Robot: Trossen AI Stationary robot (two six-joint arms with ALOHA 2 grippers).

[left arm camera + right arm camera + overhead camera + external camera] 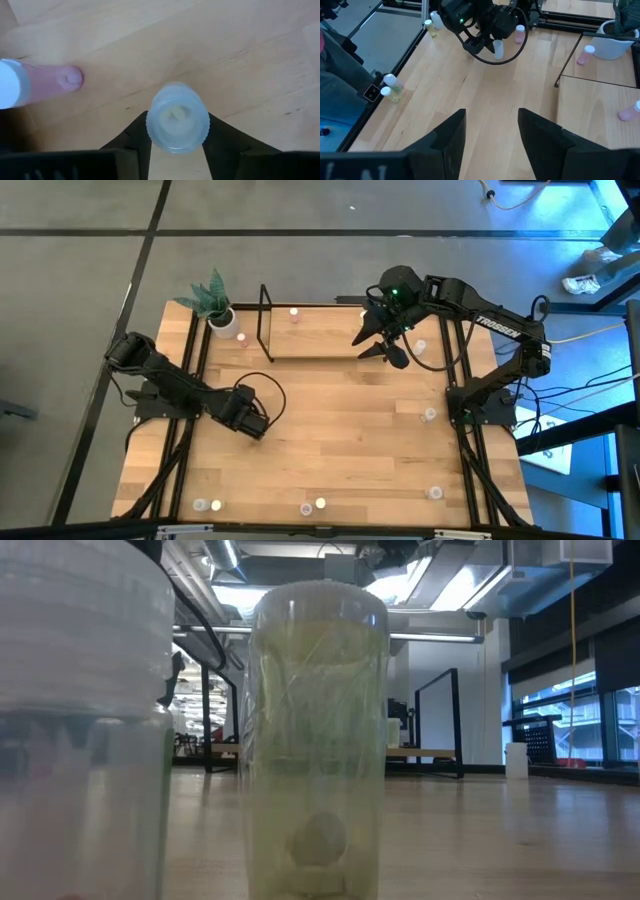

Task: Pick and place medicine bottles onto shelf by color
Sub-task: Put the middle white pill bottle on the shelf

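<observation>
Medicine bottle, unlabelled, gripped by left pincer; right pincer open.

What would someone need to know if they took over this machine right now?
Left tool: fingers against both sides of a whitish bottle standing mid-table; a pink bottle stands beside it.
Right tool: open, empty, above the shelf.
Done: one pink bottle stands on the shelf.
Left: the gripped one, plus other bottles scattered near the table's edges.
</observation>
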